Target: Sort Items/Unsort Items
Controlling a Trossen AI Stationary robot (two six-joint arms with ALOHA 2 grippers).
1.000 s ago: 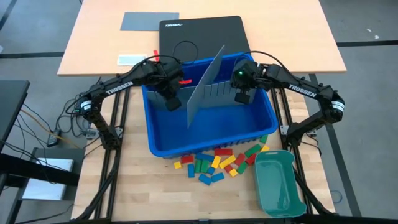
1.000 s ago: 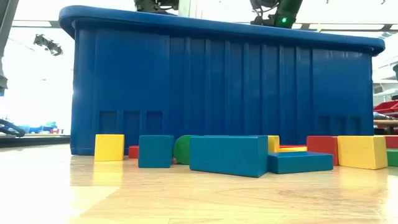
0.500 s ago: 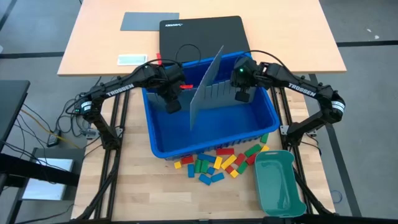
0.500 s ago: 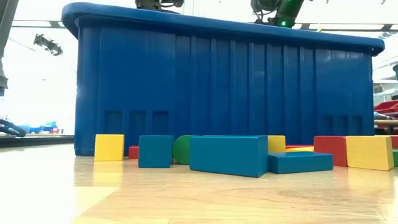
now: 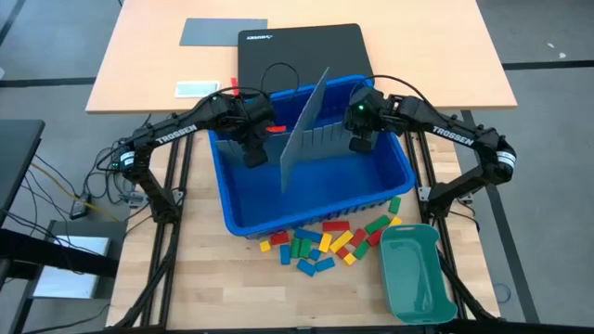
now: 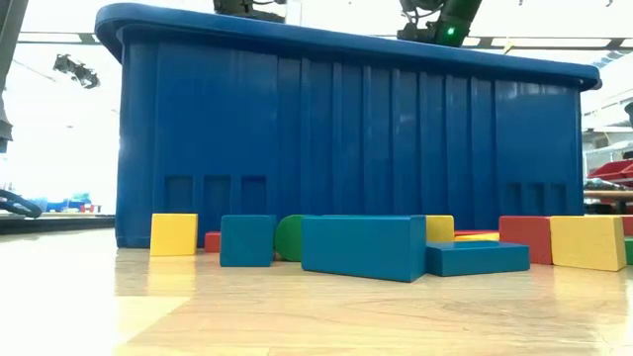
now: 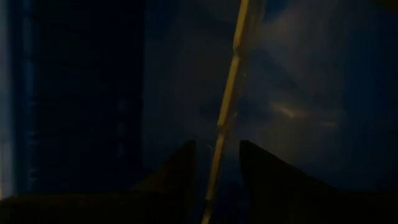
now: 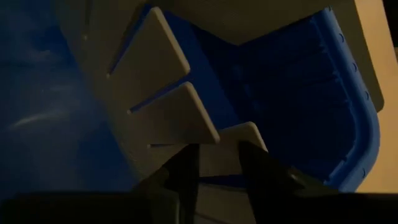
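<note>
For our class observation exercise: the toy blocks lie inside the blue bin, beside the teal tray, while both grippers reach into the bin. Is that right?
Not quite. The high view shows the toy blocks lying on the table in front of the blue bin, not inside it. The rest holds: the teal tray is beside them, and the left gripper and right gripper reach into the bin.

Left arm (image 5: 172,136): "TROSSEN" in white letters along its upper link.
Right arm (image 5: 452,134): "TROSSEN" in white letters along its upper link.
Black square mat (image 5: 302,54): a small white word at its far left corner, probably a brand name, too small to read; the thin loop below it is the left arm's black cable.
Low view and both wrist views: no writing can be read.
</note>
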